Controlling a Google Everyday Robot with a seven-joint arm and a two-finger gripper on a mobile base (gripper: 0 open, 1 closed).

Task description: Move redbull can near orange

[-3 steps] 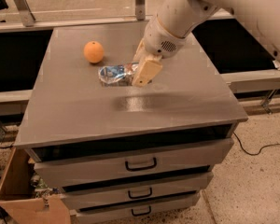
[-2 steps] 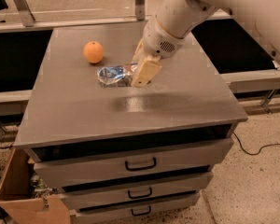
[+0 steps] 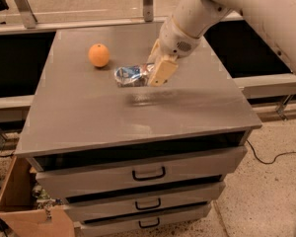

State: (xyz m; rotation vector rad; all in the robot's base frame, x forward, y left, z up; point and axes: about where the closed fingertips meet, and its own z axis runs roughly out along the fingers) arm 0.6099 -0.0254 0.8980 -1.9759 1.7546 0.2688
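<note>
At the far left, low beside the cabinet, an open cardboard box sits on the floor. Above it the grey tabletop carries only the orange on its back half. The orange rests toward the back left, alone and untouched. Just to its right, a small gap apart, the redbull can is held sideways in the air, crumpled silver with blue patches, its length running left to right. The can's right end disappears into the pincer, whose tan fingers are closed on that end, one in front of the can and one behind. The pale arm slants up from there to the upper right corner. Below the tabletop the front shows three drawers with dark handles. At the right, a black cable trails over the speckled floor
</note>
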